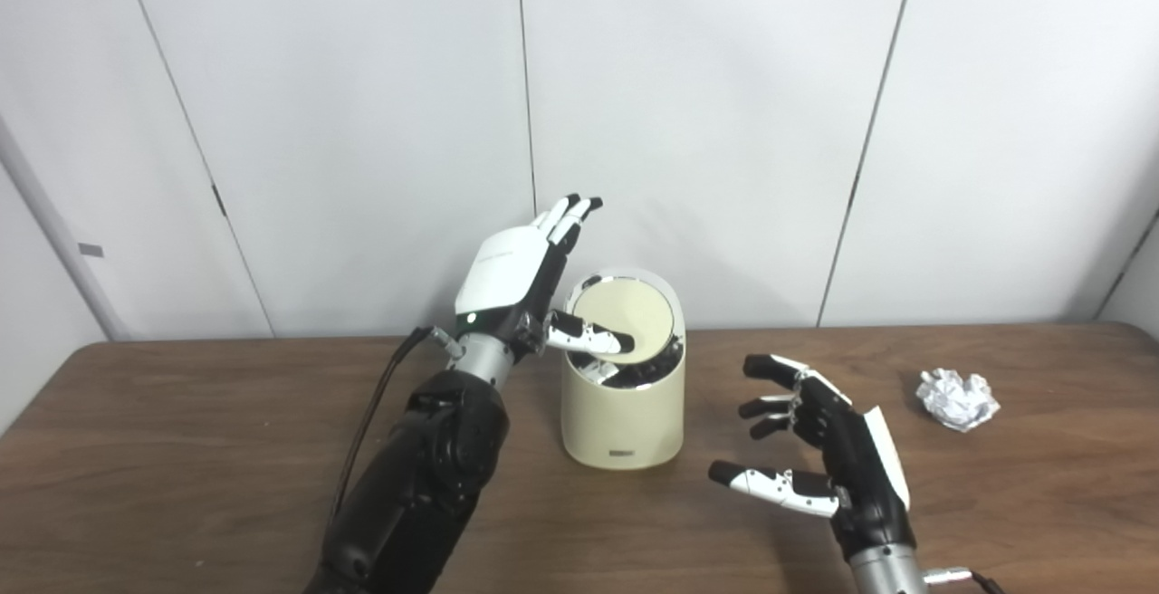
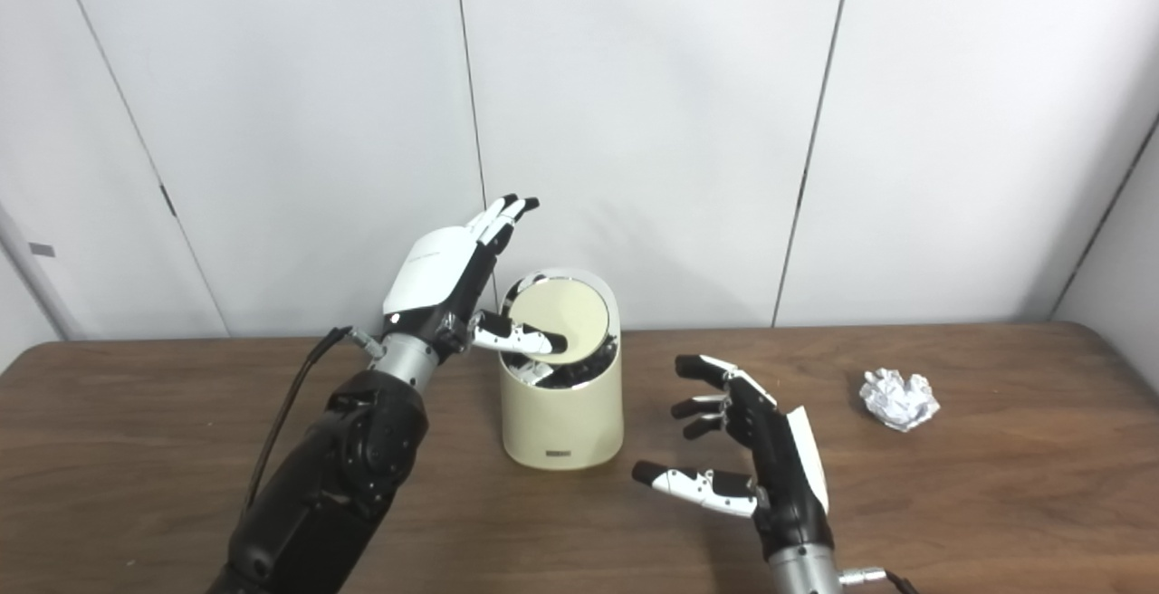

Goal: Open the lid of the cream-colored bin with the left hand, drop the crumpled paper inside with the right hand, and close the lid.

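A cream-colored bin (image 1: 621,417) stands mid-table. Its round swing lid (image 1: 627,317) is shut, with a dark, shiny rim along its lower edge. My left hand (image 1: 518,279) is open at the bin's upper left, fingers stretched up and the thumb lying across the lid's front edge. A crumpled paper ball (image 1: 956,398) lies on the table at the far right. Between the bin and the ball, nearer me, my right hand (image 1: 819,449) hovers open and holds nothing.
The brown wooden table (image 1: 181,449) runs the full width, with white wall panels right behind it. The left forearm and its black cable (image 1: 371,413) cross the table left of the bin.
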`<state>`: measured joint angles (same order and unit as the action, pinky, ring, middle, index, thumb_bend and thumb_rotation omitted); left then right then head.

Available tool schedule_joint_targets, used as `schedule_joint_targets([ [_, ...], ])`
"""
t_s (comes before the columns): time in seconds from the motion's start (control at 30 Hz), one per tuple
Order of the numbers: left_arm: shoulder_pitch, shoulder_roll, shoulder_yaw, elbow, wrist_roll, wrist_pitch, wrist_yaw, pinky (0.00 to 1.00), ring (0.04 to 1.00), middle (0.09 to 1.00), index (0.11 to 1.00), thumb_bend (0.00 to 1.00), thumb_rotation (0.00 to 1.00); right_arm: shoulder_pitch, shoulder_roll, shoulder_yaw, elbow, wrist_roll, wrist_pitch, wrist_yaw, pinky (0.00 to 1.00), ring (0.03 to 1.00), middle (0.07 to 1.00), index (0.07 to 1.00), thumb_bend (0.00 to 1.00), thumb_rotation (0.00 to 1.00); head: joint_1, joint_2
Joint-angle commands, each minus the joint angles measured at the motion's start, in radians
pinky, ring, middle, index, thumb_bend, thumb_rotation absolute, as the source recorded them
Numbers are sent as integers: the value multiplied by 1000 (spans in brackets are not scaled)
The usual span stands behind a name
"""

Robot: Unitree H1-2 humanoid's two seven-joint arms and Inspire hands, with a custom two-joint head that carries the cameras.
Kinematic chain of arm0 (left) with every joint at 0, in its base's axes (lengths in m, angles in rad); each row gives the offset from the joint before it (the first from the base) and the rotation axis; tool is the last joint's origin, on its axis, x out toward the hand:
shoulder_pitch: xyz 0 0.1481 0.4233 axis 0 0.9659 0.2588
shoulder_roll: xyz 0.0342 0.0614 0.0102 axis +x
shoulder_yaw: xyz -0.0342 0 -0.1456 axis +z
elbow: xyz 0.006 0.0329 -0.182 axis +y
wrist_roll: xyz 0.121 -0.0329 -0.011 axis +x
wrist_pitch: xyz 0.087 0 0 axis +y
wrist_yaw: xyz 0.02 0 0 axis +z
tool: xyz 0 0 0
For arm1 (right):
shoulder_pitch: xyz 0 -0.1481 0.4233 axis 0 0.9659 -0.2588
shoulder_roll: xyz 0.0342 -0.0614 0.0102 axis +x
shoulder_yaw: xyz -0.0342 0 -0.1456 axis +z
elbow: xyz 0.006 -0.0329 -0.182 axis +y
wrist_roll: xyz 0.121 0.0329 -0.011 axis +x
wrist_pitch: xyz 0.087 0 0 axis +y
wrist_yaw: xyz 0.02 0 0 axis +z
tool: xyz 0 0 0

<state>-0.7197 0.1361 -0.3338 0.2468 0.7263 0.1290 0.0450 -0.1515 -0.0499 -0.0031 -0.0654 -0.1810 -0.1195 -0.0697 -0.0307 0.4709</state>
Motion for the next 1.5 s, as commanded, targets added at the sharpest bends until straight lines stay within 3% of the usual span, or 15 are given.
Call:
schedule_joint_targets([
  [0.0,-61,5,2,-5,19,-31,37,779,953,993,1000,963,216,-29,4,4,-42,-3,-9,-2,475,583,745,722,748,77,0,3],
  [0.43,-80,39,-61,-19,101,-20,-5,782,968,1000,1000,1000,193,-28,3,5,-49,2,0,1,474,585,750,723,752,92,3,9],
  [0.63,-86,54,-100,-15,185,-14,-3,762,960,1000,1000,1000,188,-25,2,5,-59,10,5,4,481,594,755,725,754,83,3,16],
  [1.17,-71,81,-194,24,307,-10,-48,832,988,1000,1000,1000,155,-17,-2,7,-102,27,41,17,483,595,758,726,744,87,-2,39],
  [1.47,-72,96,-213,32,333,-1,-96,779,967,1000,1000,1000,147,-22,-10,1,-92,33,41,22,477,599,757,724,749,90,5,38],
])
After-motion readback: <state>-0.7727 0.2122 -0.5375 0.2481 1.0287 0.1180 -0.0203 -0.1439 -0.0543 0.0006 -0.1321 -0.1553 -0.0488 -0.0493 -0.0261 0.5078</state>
